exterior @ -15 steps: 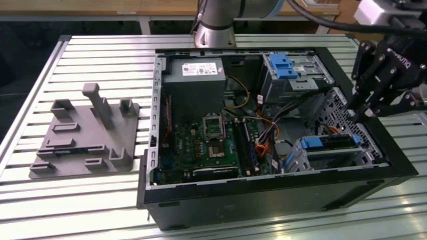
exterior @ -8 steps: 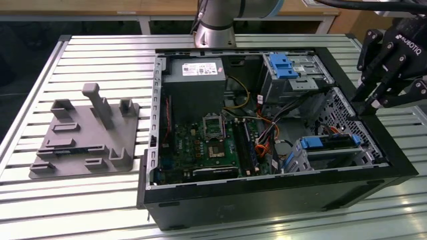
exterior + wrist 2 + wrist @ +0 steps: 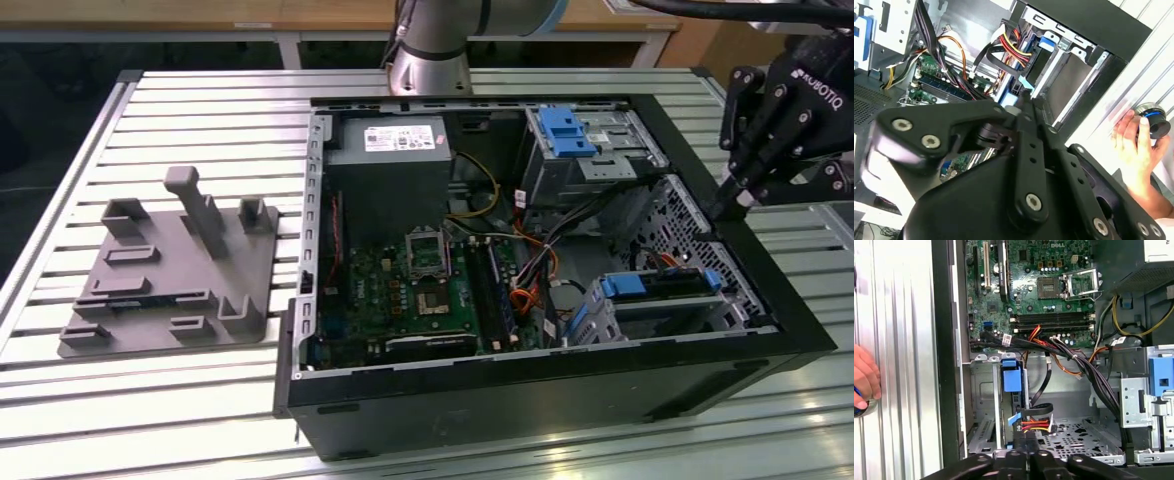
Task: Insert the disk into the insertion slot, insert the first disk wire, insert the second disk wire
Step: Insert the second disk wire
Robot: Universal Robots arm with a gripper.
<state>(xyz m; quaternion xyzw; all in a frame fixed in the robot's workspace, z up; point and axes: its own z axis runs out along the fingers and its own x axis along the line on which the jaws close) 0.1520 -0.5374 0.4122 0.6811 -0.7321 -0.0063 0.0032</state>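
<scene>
The disk (image 3: 663,284), silver in its blue caddy (image 3: 1010,375), sits inside the insertion slot (image 3: 627,318), the low silver cage at the case's near right corner in the exterior view. A black bundle with red and yellow wires (image 3: 1035,425) and a blue connector (image 3: 1013,418) lie at the disk's end; I cannot tell whether they are seated. My black gripper (image 3: 731,206) hangs above the case's right wall, over that cage. Its fingers (image 3: 1025,107) are closing with nothing between them.
The open computer case (image 3: 534,392) rests on a slatted metal table (image 3: 200,110). A taller grey cage with a blue latch (image 3: 571,135) stands behind the slot. A grey fixture (image 3: 174,270) lies left of the case. A person's hand (image 3: 1132,146) holds a round black-and-blue object (image 3: 1152,120) beside the case.
</scene>
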